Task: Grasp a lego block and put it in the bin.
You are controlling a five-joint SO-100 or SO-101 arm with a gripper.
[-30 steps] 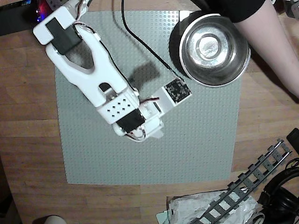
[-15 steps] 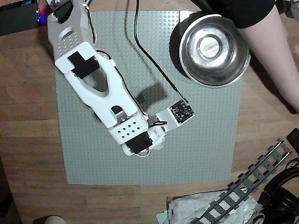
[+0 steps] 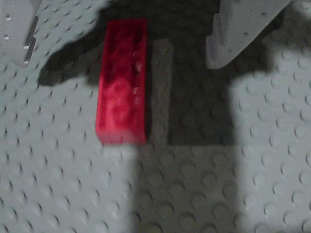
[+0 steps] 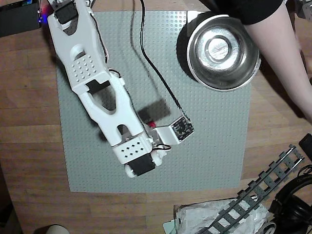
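Between the gripper fingers, upper centre of the wrist view, lies the red lego block.
Fingers spread apart, untouching; bowl sits upper right overhead.

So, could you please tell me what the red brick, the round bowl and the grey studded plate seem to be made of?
The red brick looks like glossy moulded plastic: saturated colour, soft highlights on its hollow underside. The bowl appears to be polished metal, probably stainless steel, given its mirror-like reflective interior. The grey plate seems matte plastic: an even stud grid with no glare.
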